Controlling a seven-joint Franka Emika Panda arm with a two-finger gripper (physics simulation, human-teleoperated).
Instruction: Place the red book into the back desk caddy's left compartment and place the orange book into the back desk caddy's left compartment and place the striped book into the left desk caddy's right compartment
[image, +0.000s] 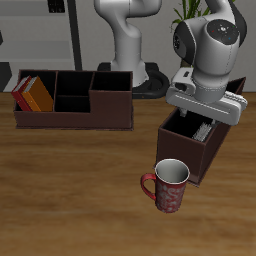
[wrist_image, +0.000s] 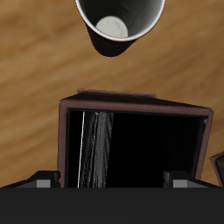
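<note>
The striped book stands in the large end cell of the left desk caddy. In the wrist view the striped book leans near one wall of that caddy. My gripper hovers just above this cell, open, and touches nothing. Its fingers sit wide apart around the gripper centre. The red book and the orange book stand side by side in the end cell of the back desk caddy.
A red patterned mug stands in front of the diagonal caddy, near the table's front edge; the wrist view looks into the mug. The robot's base rises behind the back caddy.
</note>
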